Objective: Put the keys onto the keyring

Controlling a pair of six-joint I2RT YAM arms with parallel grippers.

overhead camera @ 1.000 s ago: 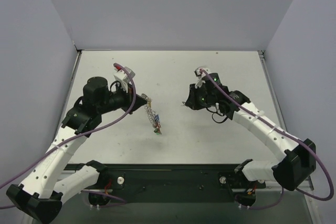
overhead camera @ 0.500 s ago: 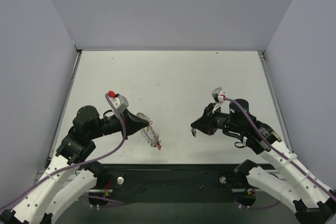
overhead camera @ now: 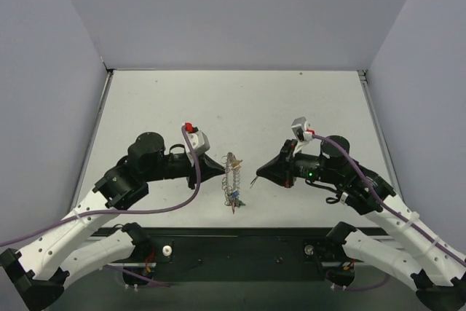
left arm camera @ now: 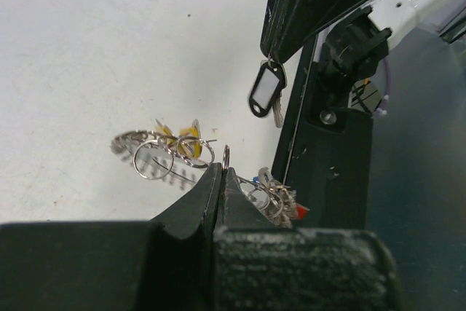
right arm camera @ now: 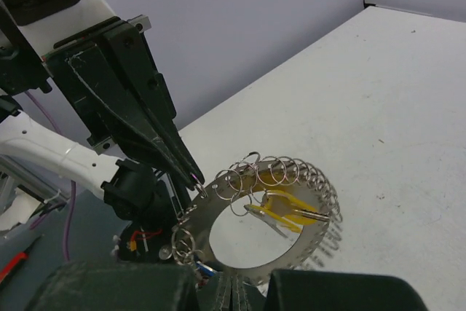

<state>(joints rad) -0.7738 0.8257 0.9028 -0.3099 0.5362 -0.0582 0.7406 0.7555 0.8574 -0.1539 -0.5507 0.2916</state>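
Note:
The keyring (overhead camera: 232, 178), a broad silvery band rimmed with small wire rings, hangs on edge above the table between the two arms. My left gripper (overhead camera: 223, 173) is shut on its rim; the right wrist view shows those tips (right arm camera: 195, 177) pinching at the band (right arm camera: 309, 245). Yellow-headed keys (right arm camera: 287, 205) dangle inside the ring, and blue and red heads (left arm camera: 280, 198) hang at its lower part. My right gripper (overhead camera: 256, 175) faces the ring from the right, a short gap away. It is shut on a key with a black-framed head (left arm camera: 266, 91) that hangs below its tips (left arm camera: 273, 56).
The white table (overhead camera: 240, 100) stretches behind the arms to grey walls on three sides. The black base rail (overhead camera: 240, 242) with both arm mounts runs along the near edge, just below the hanging ring.
The left arm has carried the keyring rightward to the middle, turning it edge-on to the top camera. The right gripper has risen and moved toward the near edge, and the two tips now face each other closely.

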